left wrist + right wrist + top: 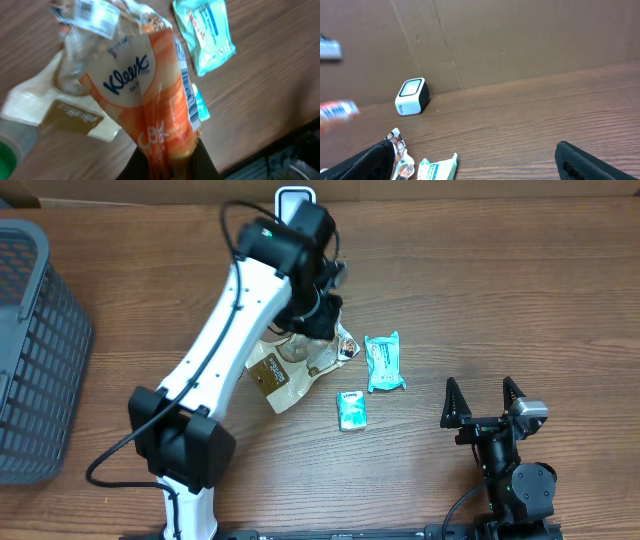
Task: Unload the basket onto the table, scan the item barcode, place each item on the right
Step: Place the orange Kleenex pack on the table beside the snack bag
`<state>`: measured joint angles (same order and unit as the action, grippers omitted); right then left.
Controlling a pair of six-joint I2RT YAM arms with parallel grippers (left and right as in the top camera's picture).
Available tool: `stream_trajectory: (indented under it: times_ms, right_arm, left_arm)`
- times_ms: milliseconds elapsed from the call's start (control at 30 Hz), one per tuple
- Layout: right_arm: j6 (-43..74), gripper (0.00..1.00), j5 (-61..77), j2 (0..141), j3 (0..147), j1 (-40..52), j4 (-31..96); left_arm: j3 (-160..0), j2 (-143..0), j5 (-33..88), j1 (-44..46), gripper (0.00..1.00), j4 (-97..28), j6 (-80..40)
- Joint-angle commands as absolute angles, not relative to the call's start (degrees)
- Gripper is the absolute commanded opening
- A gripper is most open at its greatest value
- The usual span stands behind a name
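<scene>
Left tool (172,161): clenched on the lower end of the tissue pack; the dark fingers (205,165) are seen at the bottom edge of the left wrist view, pressed to either side of the wrapper.
Tissue pack (145,95): an orange and white Kleenex pack, held by the left tool with its top pointing away from the wrist camera, above the cluster of packets at mid-desk. Whether it touches them cannot be told.
Barcode (187,95): a narrow printed strip along the pack's right edge, seen at a slant.
Left arm (230,330): white, stretched diagonally from the near edge of the desk towards the scanner; the pack is mostly covered by it in the overhead view.
Scanner (295,200): a small white and black box at the far edge of the desk, against the cardboard wall (520,35).
Right tool (483,402): released, its jaws spread wide with nothing between them, parked at the near right of the desk, well apart from the packets.
Teal packet (384,362): flat on the desk, just right of the cluster.
Small teal packet (351,410): flat on the desk, near the larger teal one.
Cream and brown packet (272,375): lying beneath the left arm.
Basket (30,350): grey mesh, at the left edge.
Desk (500,290): dark wood grain.
</scene>
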<state>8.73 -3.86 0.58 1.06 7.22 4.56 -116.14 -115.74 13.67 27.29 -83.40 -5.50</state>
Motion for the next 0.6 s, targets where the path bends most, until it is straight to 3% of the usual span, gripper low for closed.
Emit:
stream_trajectory:
  times_ms: [0,200,267,300,567]
  right_arm:
    - [8.51,1.00,-4.43,0.23,0.45,7.55,4.29]
    - [8.51,1.00,-4.43,0.23,0.45,7.55,4.29]
    - [8.49,1.00,-4.43,0.23,0.45,7.55,4.29]
    - [8.49,1.00,-4.43,0.23,0.45,7.55,4.29]
    - [8.49,1.00,-4.43,0.23,0.45,7.55,4.29]
  left_arm:
    - [-108.29,-116.14,16.88,28.16,0.04,-77.76,-3.92]
    - [-101.69,-116.14,19.09,29.52,0.05,-71.77,-3.18]
    - [-100.25,-116.14,18.68,30.37,0.61,-71.37,-3.18]
    - [-99.92,-116.14,18.65,30.50,1.00,-71.29,-3.18]
    - [-106.37,-113.86,18.65,25.17,0.99,-73.12,-3.18]
